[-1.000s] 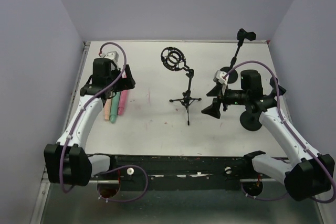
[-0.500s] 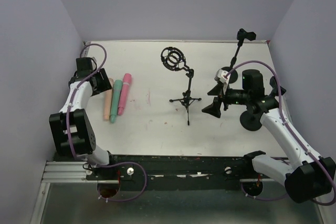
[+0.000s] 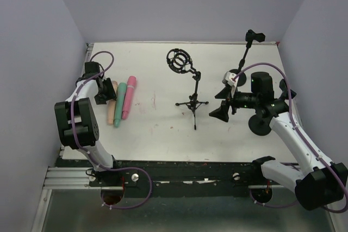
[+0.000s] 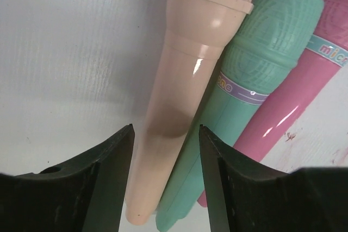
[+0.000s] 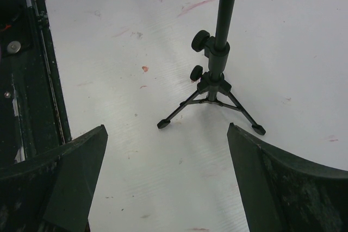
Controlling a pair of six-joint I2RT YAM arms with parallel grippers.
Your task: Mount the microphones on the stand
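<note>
Three microphones lie side by side at the table's left: peach (image 3: 111, 107), teal (image 3: 119, 104), pink (image 3: 129, 96). My left gripper (image 3: 106, 94) is open, just above the peach microphone's handle. In the left wrist view the peach microphone (image 4: 185, 96) runs between my open gripper's (image 4: 166, 153) fingers, with the teal (image 4: 244, 96) and pink (image 4: 304, 85) ones to its right. A black tripod stand (image 3: 193, 101) with a ring mount (image 3: 179, 60) stands mid-table. My right gripper (image 3: 220, 103) is wide open and empty, right of the tripod (image 5: 217, 69).
A second black stand with a round base (image 3: 260, 125) and a top clip (image 3: 254, 37) stands at the right, behind my right arm. Grey walls enclose the table on three sides. A black rail (image 3: 179, 169) runs along the near edge.
My left arm has folded back towards the left wall and brought its open gripper down over the peach microphone's handle. The microphones have not moved. The right arm has stayed almost still.
</note>
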